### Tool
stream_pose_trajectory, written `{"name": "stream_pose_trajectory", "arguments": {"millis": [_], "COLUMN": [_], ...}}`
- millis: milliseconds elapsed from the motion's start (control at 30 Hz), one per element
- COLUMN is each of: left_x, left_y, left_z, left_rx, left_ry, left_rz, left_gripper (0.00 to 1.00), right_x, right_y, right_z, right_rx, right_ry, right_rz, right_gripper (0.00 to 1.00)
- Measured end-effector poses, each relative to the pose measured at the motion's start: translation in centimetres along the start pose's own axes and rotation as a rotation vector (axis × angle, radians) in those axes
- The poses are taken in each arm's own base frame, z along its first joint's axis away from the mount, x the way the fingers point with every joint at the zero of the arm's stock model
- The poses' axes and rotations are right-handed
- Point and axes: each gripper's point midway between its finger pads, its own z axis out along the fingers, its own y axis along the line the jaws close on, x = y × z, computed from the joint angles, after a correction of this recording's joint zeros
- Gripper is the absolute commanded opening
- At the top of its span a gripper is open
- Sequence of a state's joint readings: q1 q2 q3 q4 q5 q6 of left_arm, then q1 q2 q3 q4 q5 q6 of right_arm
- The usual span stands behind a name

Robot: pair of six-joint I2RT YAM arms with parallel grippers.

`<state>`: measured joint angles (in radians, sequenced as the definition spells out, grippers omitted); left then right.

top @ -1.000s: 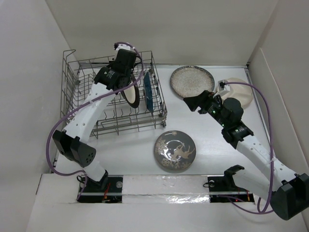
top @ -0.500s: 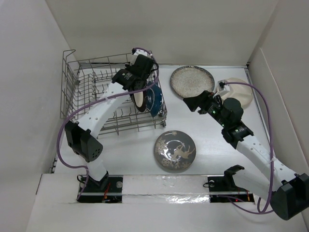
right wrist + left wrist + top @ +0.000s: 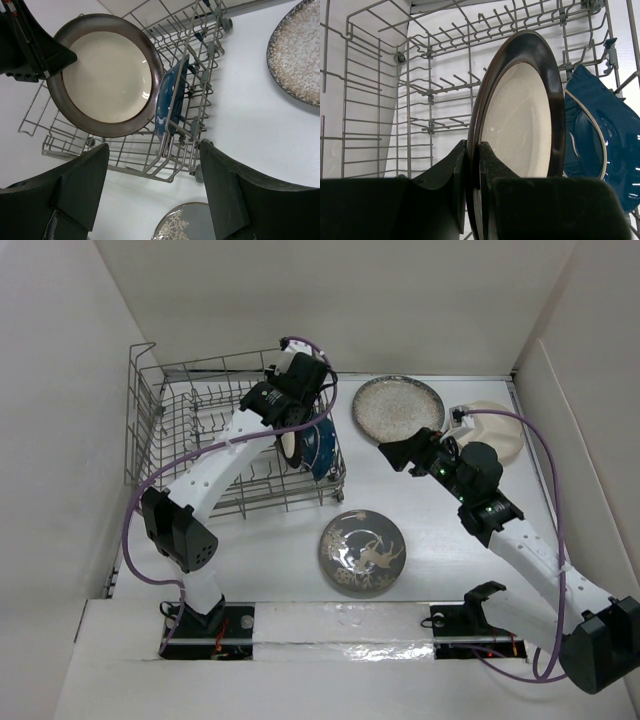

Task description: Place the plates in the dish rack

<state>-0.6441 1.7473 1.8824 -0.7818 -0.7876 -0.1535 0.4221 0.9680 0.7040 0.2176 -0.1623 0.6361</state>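
My left gripper is shut on the rim of the cream plate with the dark brown rim. It holds the plate on edge over the right end of the dish rack. The dark teal-blue plate leans in the rack just right of it. My right gripper is open and empty, hovering right of the rack. The speckled beige plate, the cream divided plate and the grey bird plate lie flat on the table.
The rack fills the back left of the table, with a raised wire handle at its far left corner. White walls close in the left, back and right sides. The right arm's purple cable loops over the divided plate.
My left gripper has carried the brown-rimmed plate to the right, up to the teal plate, which now leans to the right. The right arm has hardly moved.
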Motion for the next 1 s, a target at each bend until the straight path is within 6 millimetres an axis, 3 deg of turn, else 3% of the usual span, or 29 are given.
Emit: {"name": "stream_pose_trajectory", "arguments": {"millis": [367, 700, 1000], "left_x": [-1.5, -1.5, -0.6], "left_y": [0.6, 0.5, -2.1], "left_z": [-1.9, -1.2, -0.3], "left_rx": [-0.125, -0.173, -0.133], "left_ry": [-0.072, -0.070, -0.046], "left_rz": [0.107, 0.134, 0.186], "left_gripper": [0.00, 0.00, 0.00], "right_x": [0.3, 0.5, 0.4], "right_y": [-0.2, -0.2, -0.2], "right_z": [0.3, 0.6, 0.6], "right_rx": [0.001, -0.002, -0.003], "right_ry": [0.010, 0.014, 0.013], "right_rz": [0.005, 0.009, 0.009], "right_gripper": [0.78, 0.78, 0.78]}}
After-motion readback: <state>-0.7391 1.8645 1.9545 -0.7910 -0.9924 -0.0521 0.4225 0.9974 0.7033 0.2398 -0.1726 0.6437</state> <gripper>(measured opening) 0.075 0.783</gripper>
